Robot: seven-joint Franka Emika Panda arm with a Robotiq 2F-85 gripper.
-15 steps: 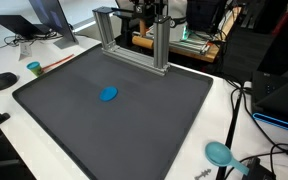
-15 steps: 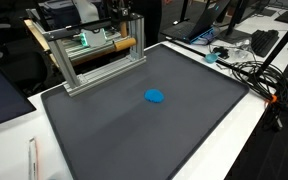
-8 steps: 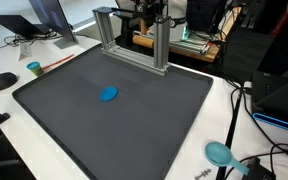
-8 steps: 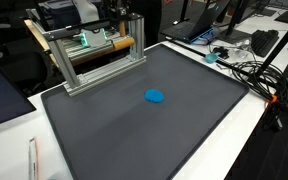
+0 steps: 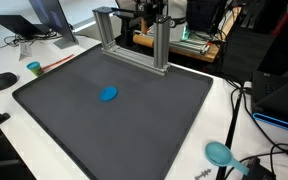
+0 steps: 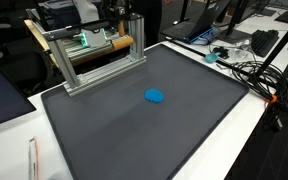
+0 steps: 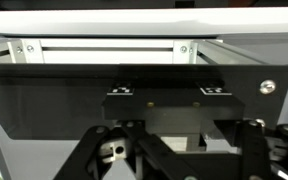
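Note:
In the wrist view my gripper (image 7: 179, 140) comes in from the bottom edge, its finger links spread apart with a black mount visible between them. Right ahead of it is a dark panel (image 7: 44, 100) carrying two black-and-white marker tags, set inside an aluminium frame (image 7: 114, 46). In both exterior views that frame (image 5: 134, 45) (image 6: 94, 62) stands at the back edge of a dark mat (image 5: 134, 125), and the dark arm (image 5: 154, 10) reaches down behind it, its fingers hidden. A small blue disc (image 5: 108, 94) (image 6: 155, 96) lies alone on the mat, well away from the gripper.
A wooden rod (image 6: 116, 44) hangs in the frame. Beside the mat sit a teal cup (image 5: 34, 68), a black mouse (image 5: 2, 81) and a teal scoop (image 5: 220, 153). Cables (image 6: 249, 68) run along one side. Laptops and lab gear stand behind.

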